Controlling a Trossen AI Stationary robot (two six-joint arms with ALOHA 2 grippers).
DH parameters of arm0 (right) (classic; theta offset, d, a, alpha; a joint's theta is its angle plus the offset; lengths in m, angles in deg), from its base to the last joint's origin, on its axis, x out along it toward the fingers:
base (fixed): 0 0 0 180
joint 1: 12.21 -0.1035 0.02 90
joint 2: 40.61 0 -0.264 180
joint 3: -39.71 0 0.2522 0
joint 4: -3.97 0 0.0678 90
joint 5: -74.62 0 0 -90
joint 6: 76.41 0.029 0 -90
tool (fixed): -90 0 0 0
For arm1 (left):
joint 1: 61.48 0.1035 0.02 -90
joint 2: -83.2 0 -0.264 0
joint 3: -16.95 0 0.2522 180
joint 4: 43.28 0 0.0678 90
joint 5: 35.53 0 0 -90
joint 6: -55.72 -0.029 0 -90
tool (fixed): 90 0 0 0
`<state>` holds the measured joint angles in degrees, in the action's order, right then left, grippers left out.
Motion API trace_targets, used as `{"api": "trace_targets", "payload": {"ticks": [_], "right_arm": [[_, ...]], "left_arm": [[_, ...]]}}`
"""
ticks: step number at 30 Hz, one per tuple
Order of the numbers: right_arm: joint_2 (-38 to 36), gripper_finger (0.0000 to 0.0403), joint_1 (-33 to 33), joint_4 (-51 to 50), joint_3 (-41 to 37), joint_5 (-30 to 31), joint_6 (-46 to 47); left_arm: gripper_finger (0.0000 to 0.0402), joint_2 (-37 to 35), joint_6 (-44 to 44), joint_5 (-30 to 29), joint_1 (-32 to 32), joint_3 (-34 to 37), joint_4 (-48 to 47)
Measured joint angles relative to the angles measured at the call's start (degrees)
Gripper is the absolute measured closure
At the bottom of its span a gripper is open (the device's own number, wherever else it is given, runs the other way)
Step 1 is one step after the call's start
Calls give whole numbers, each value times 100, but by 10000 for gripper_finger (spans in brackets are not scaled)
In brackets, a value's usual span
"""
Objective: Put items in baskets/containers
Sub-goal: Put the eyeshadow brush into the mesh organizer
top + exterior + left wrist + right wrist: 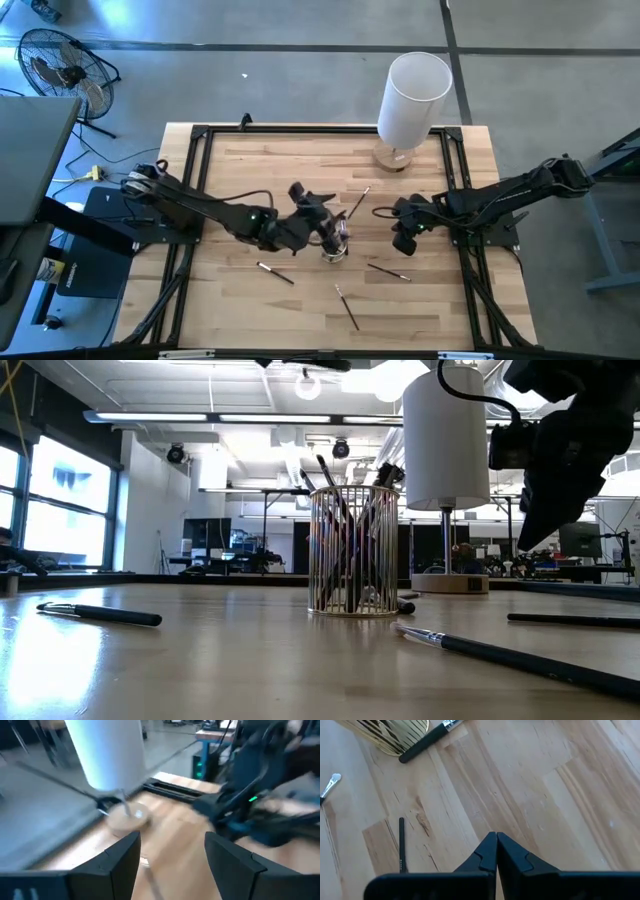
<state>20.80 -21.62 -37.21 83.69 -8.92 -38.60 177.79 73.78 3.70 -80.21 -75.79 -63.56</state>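
Note:
A metal wire cup stands upright near the table's middle, with several brushes standing in it. My left gripper hovers high above the cup and is open and empty. My right gripper is shut and empty, hanging above bare wood to the right of the cup. Loose brushes lie flat on the table: one left of the cup, one toward the near edge, one near the right gripper and one beyond the cup. The right wrist view shows the cup and a dark-handled brush lying beside it.
A tall white cylinder on a wooden base stands at the table's far edge, right of the middle. Black frame rails run along the left and right sides of the table. Open wood lies toward the near edge.

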Motion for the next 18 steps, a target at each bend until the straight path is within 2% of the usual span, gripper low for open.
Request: {"api": "trace_targets", "payload": {"ticks": [4,8,11,15,18], "right_arm": [[0,399,0,7,0,1,-203],[0,399,0,92,0,0,-247],[0,401,0,193,0,1,-204],[0,398,0,302,0,0,-191],[0,395,0,379,0,-2,-180]], "left_arm": [[208,2,1343,688,45,-600,-1036],[252,2,2350,1380,38,-967,-1880],[302,2,2701,1847,30,-1053,-2098],[384,7,2724,2321,31,-1053,-2327],[387,7,2619,2392,-61,-1050,-2635]]}}
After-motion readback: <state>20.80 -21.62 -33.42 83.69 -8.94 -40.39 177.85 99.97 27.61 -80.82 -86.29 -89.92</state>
